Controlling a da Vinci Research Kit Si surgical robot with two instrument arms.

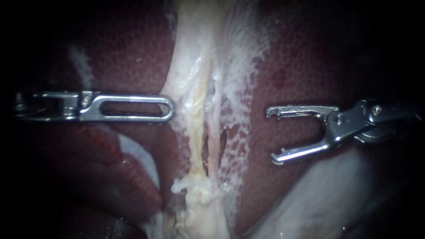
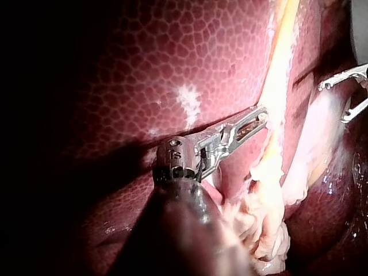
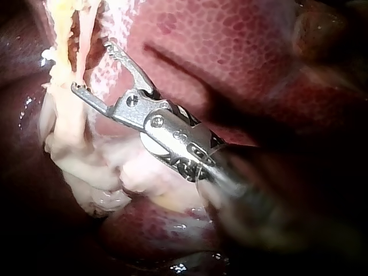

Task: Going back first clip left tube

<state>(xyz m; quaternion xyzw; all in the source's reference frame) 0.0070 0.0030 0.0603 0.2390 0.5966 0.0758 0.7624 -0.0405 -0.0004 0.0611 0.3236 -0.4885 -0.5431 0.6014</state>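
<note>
Mottled red liver (image 1: 133, 48) forms the background. At frame centre, pale tissue (image 1: 195, 26) runs top to bottom, with the yellowish left tube (image 1: 198, 128) beside a pinker tube (image 1: 215, 135). Left instrument (image 1: 168, 107), centre left: jaws pressed together, tip gripping the pale tissue's edge. Right instrument (image 1: 272, 135), centre right: jaws spread wide, clear of the tubes.

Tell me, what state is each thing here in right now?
Left tool: jaws shut, holding the pale tissue's edge.
Right tool: jaws open, empty.
Left tube: bared, no clip showing.
Right tube: bared, no clip showing.
</note>
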